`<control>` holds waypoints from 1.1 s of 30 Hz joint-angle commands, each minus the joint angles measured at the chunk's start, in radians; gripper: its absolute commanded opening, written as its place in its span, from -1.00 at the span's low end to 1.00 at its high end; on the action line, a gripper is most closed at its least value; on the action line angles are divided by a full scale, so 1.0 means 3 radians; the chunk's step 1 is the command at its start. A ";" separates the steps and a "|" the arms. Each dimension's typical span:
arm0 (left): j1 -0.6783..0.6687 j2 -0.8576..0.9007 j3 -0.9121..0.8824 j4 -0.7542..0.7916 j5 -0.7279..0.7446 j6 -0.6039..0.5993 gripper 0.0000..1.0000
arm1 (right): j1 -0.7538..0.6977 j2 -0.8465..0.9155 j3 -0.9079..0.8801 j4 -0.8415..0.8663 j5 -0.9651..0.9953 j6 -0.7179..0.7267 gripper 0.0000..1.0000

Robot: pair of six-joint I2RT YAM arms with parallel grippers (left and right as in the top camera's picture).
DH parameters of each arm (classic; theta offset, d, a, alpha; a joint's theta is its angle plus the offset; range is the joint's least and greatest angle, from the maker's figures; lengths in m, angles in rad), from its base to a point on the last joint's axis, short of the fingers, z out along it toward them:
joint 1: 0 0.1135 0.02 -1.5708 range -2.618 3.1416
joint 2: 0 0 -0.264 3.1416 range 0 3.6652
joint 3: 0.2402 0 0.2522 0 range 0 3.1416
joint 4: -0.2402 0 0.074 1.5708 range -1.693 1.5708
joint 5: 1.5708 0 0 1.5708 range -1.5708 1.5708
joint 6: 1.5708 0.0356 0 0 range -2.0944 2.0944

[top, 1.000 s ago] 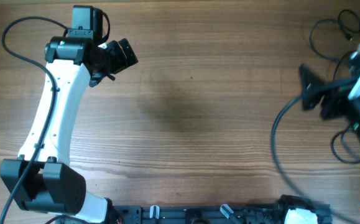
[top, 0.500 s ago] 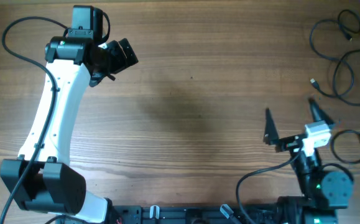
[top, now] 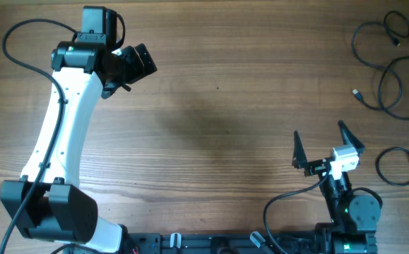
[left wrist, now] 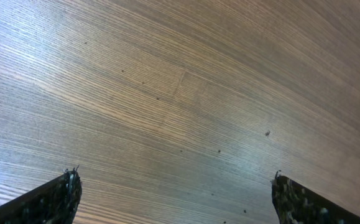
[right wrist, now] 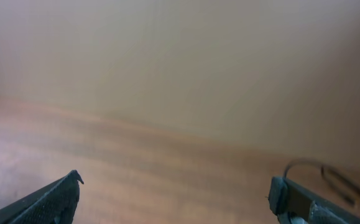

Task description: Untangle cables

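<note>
Black cables [top: 383, 68] well beyond right hand [top: 318, 129]

Wide bare tabletop [top: 225, 106] stretches across the middle and left; cables [top: 381, 88] (loose separate loops) clutter the far right edge, near the spread right fingers [top: 298, 149].

**Three camera views of one table [top: 218, 106].**
From overhead we look straight down, far enough off to take in the left arm [top: 63, 134] and the right arm [top: 345, 204], with their bases at the bottom edge. The left wrist camera sits well above the wood and looks obliquely down past the left gripper [left wrist: 175, 182], whose fingertips [left wrist: 58, 199] fill the lower corners. The right wrist camera looks more levelly across the table between the tips of the right gripper [right wrist: 175, 182], and its picture is blurred. With the overhead view it shares the wood and a cable [right wrist: 326, 174] at lower right; we cannot tell which.
</note>
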 commanded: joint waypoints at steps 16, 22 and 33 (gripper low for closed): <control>0.0006 0.0032 0.0003 0.0008 0.0028 -0.0008 1.00 | 0.0013 0.0014 -0.0024 -0.0272 0.0093 0.0042 0.99; 0.0006 0.0032 0.0003 0.0006 0.0024 -0.0004 1.00 | 0.0013 0.0014 -0.0023 -0.0272 0.0093 0.0042 0.99; 0.0006 -0.0443 -0.0003 0.0224 -0.0125 0.0018 1.00 | 0.0013 0.0014 -0.0024 -0.0272 0.0093 0.0042 0.99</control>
